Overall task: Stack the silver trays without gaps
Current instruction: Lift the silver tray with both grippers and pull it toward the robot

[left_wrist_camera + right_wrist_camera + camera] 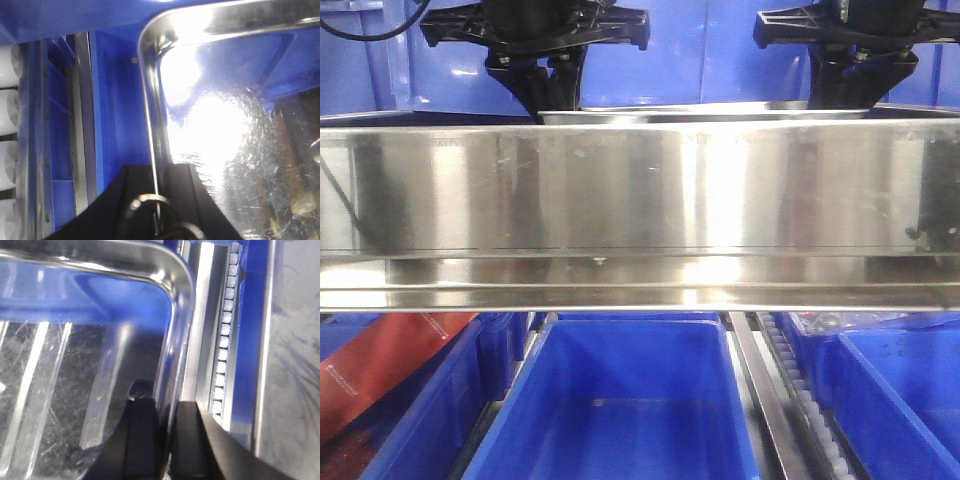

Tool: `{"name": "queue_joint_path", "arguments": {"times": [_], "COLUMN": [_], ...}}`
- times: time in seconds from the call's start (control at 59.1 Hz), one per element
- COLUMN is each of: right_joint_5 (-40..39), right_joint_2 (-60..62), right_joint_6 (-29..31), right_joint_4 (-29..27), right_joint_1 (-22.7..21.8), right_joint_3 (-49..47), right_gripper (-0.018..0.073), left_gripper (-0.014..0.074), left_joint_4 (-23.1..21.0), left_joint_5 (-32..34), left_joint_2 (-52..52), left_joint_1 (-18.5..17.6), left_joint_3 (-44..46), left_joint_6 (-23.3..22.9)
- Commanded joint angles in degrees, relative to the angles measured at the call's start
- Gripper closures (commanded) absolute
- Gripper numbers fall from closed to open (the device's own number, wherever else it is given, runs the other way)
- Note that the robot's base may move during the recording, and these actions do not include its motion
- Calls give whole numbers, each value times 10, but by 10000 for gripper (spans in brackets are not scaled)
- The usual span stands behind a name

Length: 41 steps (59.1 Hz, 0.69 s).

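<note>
A shiny silver tray (705, 110) shows just above the long steel rail, held level between my two arms. My left gripper (159, 175) is shut on the tray's left rim (150, 100), one black finger (135, 190) outside it and one inside. Over on the right rim (175, 315), my right gripper (165, 412) is shut the same way, its inner finger (142, 435) over the tray's scratched floor (60, 375). In the front view, only the black bodies of the left gripper (555, 80) and right gripper (840, 80) show. Below the rim the rail hides everything.
A wide steel shelf rail (640, 200) crosses the whole front view. Blue bins (620, 400) sit below it, one at the left holding a red packet (380, 370). A blue bin wall (117, 100) lies beside the tray. White roller tracks (225, 340) run along the right side.
</note>
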<state>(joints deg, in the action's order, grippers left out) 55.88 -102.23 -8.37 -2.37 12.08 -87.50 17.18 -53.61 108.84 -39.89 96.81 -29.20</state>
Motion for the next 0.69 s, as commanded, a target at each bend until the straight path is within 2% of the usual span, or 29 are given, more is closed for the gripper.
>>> {"name": "queue_joint_path", "arguments": {"times": [0.0, 0.676], "right_joint_5": [3, 15], "right_joint_2": [17, 107], "right_joint_6": [15, 15], "right_joint_4": [-2, -2], "right_joint_1": [3, 4], "right_joint_3": [2, 2], "right_gripper": [628, 628], "left_gripper": [603, 603], "left_joint_4": [-15, -15], "left_joint_5": [13, -15], "left_joint_2": [-1, -127], "left_joint_1": [-5, -5], "left_joint_3": [4, 5], "left_joint_6": [2, 2]}}
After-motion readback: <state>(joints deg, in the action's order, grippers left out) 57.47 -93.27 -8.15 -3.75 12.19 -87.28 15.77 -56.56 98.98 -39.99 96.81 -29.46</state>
